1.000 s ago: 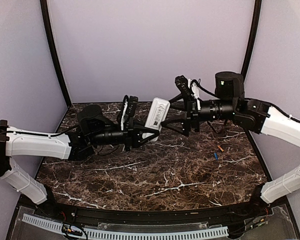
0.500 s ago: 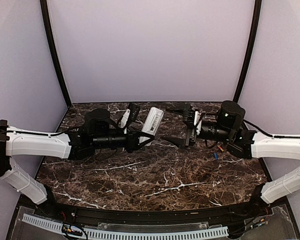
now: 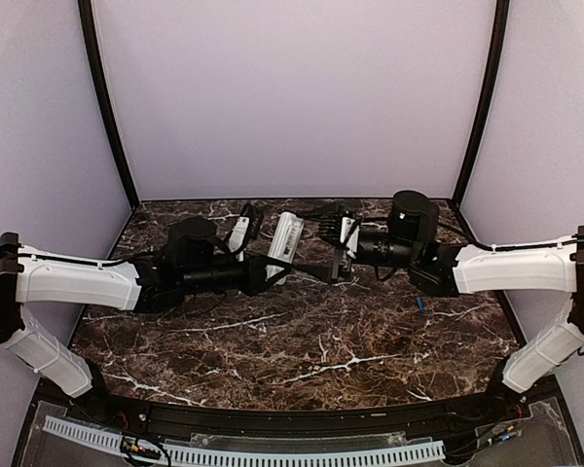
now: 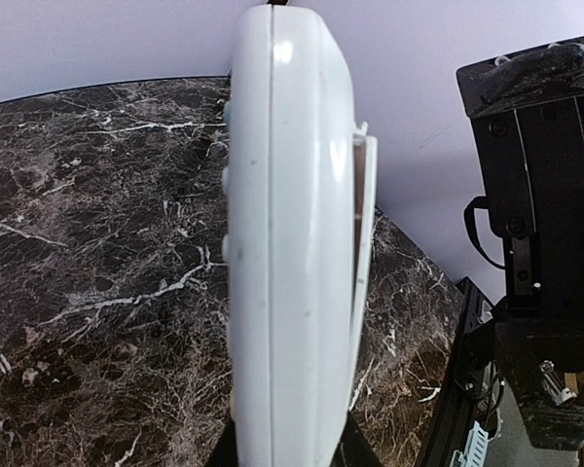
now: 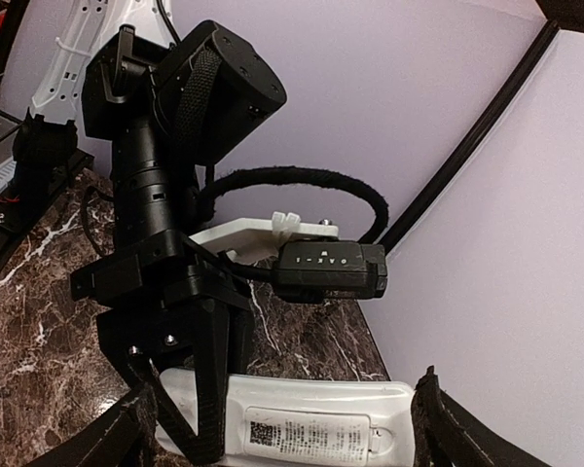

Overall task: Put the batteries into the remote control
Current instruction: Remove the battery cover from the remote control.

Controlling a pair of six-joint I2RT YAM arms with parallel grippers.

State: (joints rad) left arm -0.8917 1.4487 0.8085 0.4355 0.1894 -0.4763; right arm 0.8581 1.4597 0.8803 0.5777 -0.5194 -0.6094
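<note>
Two grippers are meeting above the back of the worktop (image 3: 302, 341). My left gripper (image 3: 273, 264) is pinching the remote control (image 3: 284, 236) by its lower end, holding it tilted and clear of the marble, with its labelled back turned toward my right arm. My right gripper (image 3: 322, 242) is hanging just beside it with jaws spread wide, gripping nothing. In the right wrist view the remote is lying between those jaws, and I cannot tell if anything is touching.

The left wrist view is showing the remote edge-on, with the back cover (image 4: 367, 233) standing slightly proud along one edge, so the bay is looking not yet open. Judging the step: I am working on getting the cover off, and battery loading is not yet started. The next move is calling for my right jaws catching that raised edge and drawing the cover away, with the left gripping hard.

Counting: one remote, one cover, and one blue battery (image 3: 420, 304) lying on the worktop near my right forearm. The orange one I am not finding, possibly hidden.
</note>
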